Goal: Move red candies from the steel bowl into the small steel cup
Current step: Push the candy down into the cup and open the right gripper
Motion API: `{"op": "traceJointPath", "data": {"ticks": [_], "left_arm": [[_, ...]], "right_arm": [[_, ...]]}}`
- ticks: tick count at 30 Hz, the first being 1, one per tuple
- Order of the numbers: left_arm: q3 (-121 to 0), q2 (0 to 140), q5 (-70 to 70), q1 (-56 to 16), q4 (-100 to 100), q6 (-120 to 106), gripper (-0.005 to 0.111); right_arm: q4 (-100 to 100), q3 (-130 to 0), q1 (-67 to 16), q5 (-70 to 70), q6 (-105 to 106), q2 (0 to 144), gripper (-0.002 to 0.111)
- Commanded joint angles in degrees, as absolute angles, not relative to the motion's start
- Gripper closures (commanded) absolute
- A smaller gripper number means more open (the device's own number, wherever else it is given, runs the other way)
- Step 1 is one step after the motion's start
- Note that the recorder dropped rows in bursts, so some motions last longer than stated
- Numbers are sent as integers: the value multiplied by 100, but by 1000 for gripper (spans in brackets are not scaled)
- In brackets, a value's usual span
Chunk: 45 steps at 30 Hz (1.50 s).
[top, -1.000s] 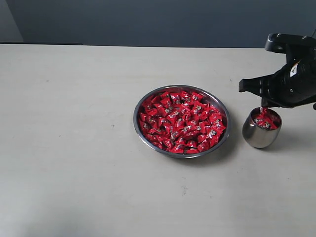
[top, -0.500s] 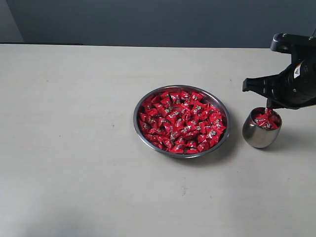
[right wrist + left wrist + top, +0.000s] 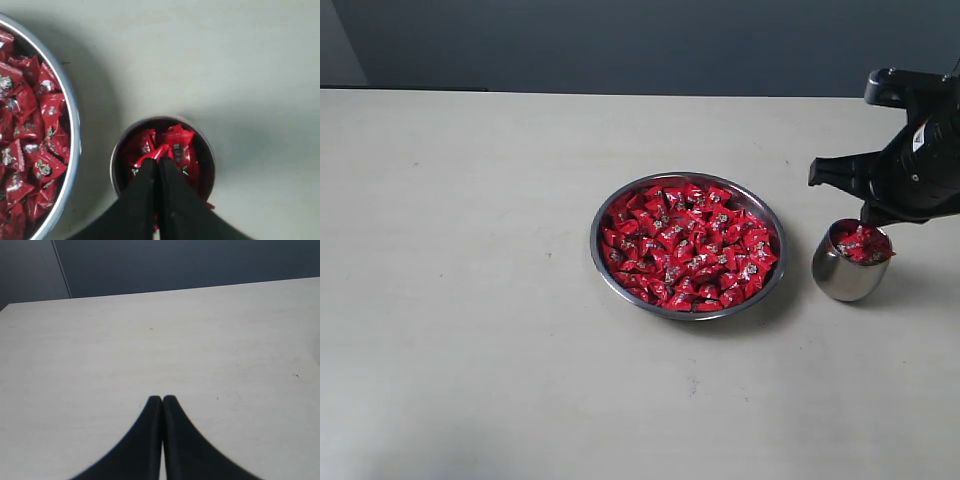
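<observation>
One small rounded cup of polished steel (image 3: pixel 840 276) stands on the pale table (image 3: pixel 470 300), directly under the black right gripper (image 3: pixel 868 218), with its mouth open upward toward the claw. This is the relation that matters for the coming move, I think: whatever the claw lets go should fall straight into the cup. No sideways travel seems needed.

The jaws of the right gripper are pressed together. In the right wrist view one red candy (image 3: pixel 159 150) appears to be caught by its wrapper at the tips, just above the cup's mouth.

One wide shallow round bowl of shiny steel (image 3: pixel 595 240) lies left of the cup, near it but not touching. It is full of small red shiny wrapped candies (image 3: pixel 685 245), too many to count. The cup holds several more, perhaps a handful, and looks nearly full.

The right arm is clearly the nearer one. The left gripper (image 3: pixel 162 401) has its jaws together too, over bare table, holding nothing, and it does not show in the exterior view.
</observation>
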State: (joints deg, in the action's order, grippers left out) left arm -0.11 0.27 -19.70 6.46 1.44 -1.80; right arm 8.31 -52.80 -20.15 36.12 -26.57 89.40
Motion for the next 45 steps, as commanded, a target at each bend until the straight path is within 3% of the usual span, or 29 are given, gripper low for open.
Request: {"op": "traceJointPath", "data": {"ticks": [1, 24, 27, 31, 45], "left_arm": [[0, 0, -1914, 618, 155, -168, 106], [0, 0, -1914, 618, 155, -168, 106], [0, 0, -1914, 618, 155, -168, 106], [0, 0, -1914, 618, 155, -168, 106], [0, 0, -1914, 618, 155, -168, 106]], "right_arm": [[853, -5563, -2002, 3828, -2496, 8898, 109], [446, -5725, -2002, 3748, -2244, 9508, 109], [455, -5725, -2002, 3807, -2231, 9508, 100], [467, -5725, -2002, 3877, -2198, 9508, 78], [615, -5746, -2002, 3833, -2198, 9354, 77]]}}
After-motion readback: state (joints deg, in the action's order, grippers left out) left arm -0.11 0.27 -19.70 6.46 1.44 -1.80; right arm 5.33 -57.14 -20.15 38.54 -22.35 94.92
